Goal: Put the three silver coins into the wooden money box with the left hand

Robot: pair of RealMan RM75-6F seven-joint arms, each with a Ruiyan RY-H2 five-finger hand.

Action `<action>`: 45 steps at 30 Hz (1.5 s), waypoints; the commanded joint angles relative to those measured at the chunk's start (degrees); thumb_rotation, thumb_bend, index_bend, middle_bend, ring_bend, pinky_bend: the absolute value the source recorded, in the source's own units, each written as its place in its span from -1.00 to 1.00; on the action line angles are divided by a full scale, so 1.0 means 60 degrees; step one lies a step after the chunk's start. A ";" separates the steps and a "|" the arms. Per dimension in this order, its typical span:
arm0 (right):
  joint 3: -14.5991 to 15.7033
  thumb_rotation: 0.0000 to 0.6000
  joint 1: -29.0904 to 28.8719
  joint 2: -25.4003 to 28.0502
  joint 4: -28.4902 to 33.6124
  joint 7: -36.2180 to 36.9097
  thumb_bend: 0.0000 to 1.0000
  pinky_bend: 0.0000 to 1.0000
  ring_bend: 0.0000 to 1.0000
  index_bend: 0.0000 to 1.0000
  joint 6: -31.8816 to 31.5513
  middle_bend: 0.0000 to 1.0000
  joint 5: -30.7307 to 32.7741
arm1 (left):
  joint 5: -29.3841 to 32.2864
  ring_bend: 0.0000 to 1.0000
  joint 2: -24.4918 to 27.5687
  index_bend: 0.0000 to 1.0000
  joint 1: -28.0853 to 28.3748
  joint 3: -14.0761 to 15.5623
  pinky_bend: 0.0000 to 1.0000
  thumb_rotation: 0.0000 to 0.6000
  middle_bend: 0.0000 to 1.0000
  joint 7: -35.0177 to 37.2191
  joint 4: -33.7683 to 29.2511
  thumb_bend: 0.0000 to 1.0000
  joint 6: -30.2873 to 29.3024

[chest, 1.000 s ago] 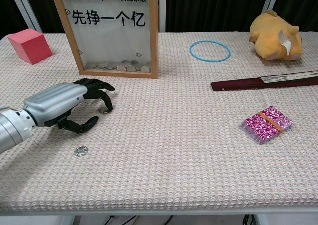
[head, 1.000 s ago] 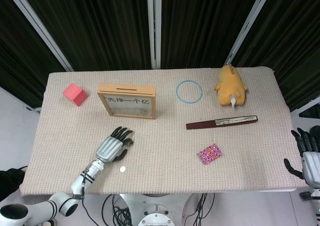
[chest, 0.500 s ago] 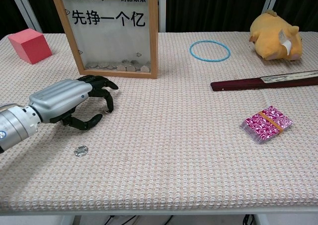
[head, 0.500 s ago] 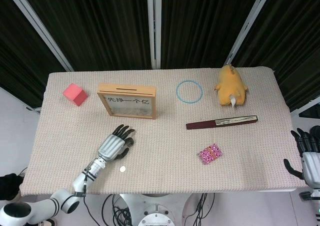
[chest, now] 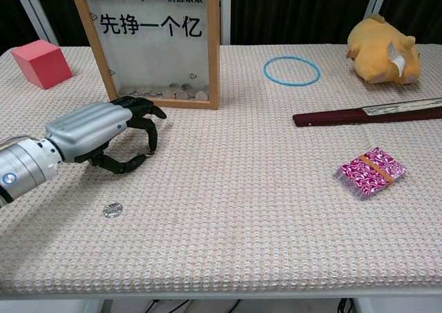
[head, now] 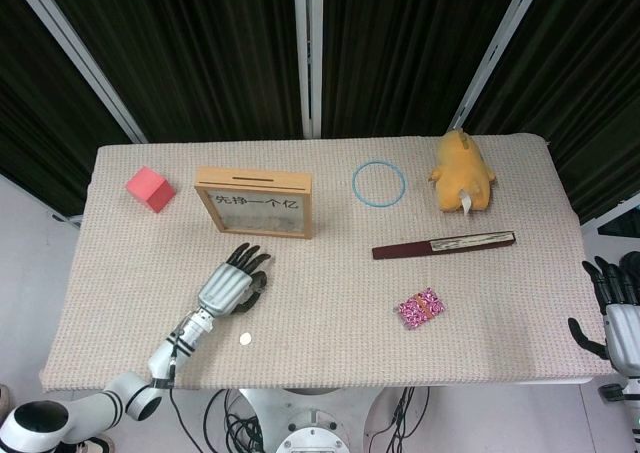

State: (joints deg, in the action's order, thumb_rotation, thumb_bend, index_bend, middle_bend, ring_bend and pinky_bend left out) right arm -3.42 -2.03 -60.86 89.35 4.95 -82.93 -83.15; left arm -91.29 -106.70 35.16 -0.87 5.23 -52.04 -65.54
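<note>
- Head view: the left hand (head: 228, 286) has crept forward toward the wooden money box (head: 254, 202) over the last second. Its fingers are curled down over the tabletop (head: 330, 303). One silver coin (head: 244, 340) lies between it and the front edge. The right hand (head: 618, 316) hangs off the right edge, fingers spread, holding nothing.
- Chest view: the left hand (chest: 103, 133) now sits just before the box (chest: 153, 42), fingertips arched down; whether they pinch a coin I cannot tell. The loose coin (chest: 111, 209) lies untouched, so the task is likely unfinished. Coins already lie inside the box.
</note>
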 commanded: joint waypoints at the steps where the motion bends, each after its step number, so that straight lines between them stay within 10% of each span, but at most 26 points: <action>1: -0.0003 1.00 -0.0007 0.0000 0.0005 -0.0006 -0.43 -1.00 -1.00 -1.00 0.0009 -1.00 0.0001 | 0.0016 -1.00 -0.0009 -0.09 0.0015 -0.0023 -1.00 1.00 -0.74 -0.0028 0.0033 -0.58 -0.0023; 45: -0.0007 1.00 -0.0048 0.0019 0.0084 -0.0133 -0.43 -1.00 -1.00 -1.00 0.0149 -1.00 0.0130 | -0.0087 -1.00 -0.0561 0.10 -0.0010 0.0051 -1.00 1.00 -0.63 0.0854 0.0977 -0.15 -0.0710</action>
State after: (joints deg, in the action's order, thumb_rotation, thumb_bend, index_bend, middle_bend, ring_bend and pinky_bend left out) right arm -3.45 -2.32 -60.74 89.86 4.14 -82.03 -82.39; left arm -91.83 -110.06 35.10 -0.55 10.33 -46.15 -69.81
